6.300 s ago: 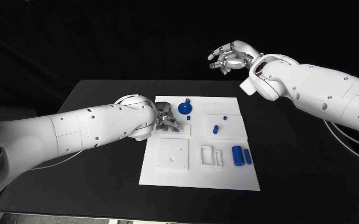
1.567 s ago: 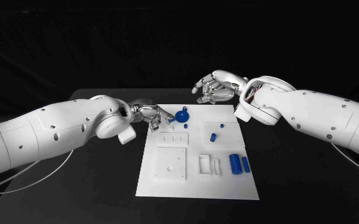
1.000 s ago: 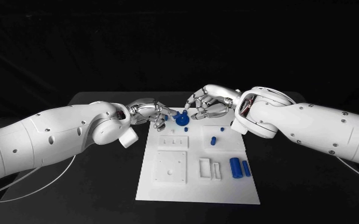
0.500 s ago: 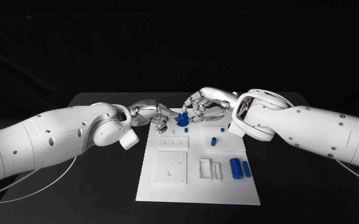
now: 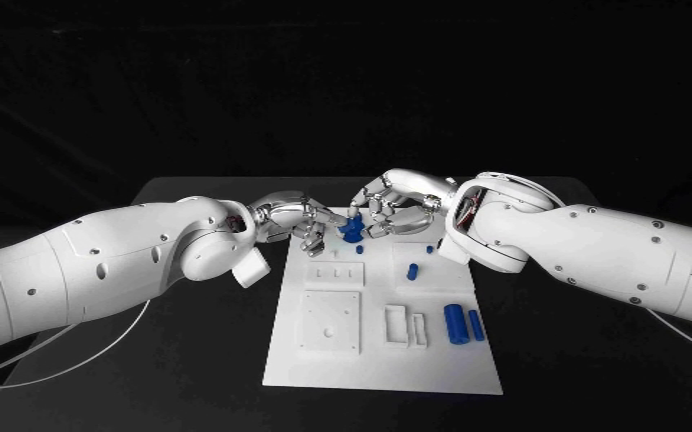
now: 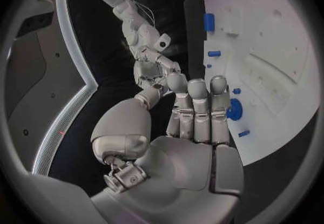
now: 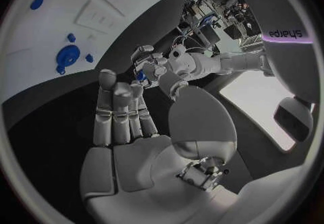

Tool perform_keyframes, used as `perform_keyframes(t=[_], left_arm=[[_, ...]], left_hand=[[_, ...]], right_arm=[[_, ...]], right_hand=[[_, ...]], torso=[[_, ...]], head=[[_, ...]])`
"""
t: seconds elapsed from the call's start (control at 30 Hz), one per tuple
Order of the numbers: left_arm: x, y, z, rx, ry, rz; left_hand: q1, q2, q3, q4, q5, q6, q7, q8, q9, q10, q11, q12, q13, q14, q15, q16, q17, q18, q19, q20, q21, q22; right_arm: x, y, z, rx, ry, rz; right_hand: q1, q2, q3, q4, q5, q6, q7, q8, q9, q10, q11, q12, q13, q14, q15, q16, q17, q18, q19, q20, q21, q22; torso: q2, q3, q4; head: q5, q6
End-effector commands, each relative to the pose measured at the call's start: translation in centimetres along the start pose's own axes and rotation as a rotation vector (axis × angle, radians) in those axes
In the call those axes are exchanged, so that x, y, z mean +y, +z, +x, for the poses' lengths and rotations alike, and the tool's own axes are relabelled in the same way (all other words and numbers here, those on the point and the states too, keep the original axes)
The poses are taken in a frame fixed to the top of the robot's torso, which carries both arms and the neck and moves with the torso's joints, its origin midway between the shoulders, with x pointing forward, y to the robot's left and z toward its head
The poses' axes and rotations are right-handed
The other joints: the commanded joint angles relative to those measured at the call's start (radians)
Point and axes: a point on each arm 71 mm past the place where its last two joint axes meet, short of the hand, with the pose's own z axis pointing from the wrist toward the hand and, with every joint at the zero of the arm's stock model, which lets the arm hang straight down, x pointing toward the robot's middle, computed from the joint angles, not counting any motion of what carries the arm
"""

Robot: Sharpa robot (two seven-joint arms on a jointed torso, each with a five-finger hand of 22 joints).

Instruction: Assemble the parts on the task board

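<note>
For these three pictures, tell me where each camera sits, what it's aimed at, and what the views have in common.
Head view: on the robot's head, looking down at the task board; both arms reach in, left hand and right hand meeting at the far end.
Left wrist view: behind the left hand, facing the board.
Right wrist view: behind the right hand, facing the board.
All three show the round blue part.

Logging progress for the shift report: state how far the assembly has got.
Early stage. Small blue pegs already stand in the task board. In hand: the left hand and right hand meet at the blue disc part at the far end; who grips it is unclear. Left: two blue cylinders lie loose.
</note>
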Motion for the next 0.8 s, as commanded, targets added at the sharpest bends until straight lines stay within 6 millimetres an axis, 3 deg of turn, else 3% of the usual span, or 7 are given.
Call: perform_keyframes(t=[0.03,0.8], left_arm=[[-0.19,0.11,0.41,0.031,-0.002,0.015],[-0.08,0.06,0.14,0.015,0.002,0.011]], left_hand=[[0.036,0.036,0.002,-0.006,0.005,0.009,-0.004,0.002,0.001,-0.009,-0.001,0.004,0.001,-0.005,-0.001,0.006,0.002,-0.019,-0.004,-0.11,-0.004,0.02],[0.035,0.034,0.001,-0.005,0.006,0.01,-0.004,0.001,0.001,-0.01,-0.001,0.005,0.001,-0.006,-0.001,0.007,0.002,-0.02,-0.005,-0.11,-0.005,0.02]], right_arm=[[0.14,0.04,0.08,0.002,-0.008,-0.007],[0.39,0.1,0.57,0.034,0.01,-0.01]], right_hand=[[0.011,0.002,0.006,0.0,-0.005,-0.006,0.002,-0.003,-0.001,0.005,0.001,0.006,0.0,0.006,0.004,0.007,0.001,0.014,0.007,-0.003,0.004,0.023],[0.007,0.005,0.01,0.0,-0.007,0.001,0.001,-0.001,-0.003,0.005,0.001,0.008,0.0,0.007,0.004,0.008,0.001,0.014,0.007,-0.002,0.005,0.023]], torso=[[0.0,-0.0001,-0.0002],[0.0,0.0001,-0.001]], head=[[0.001,-0.001],[0.007,-0.009]])
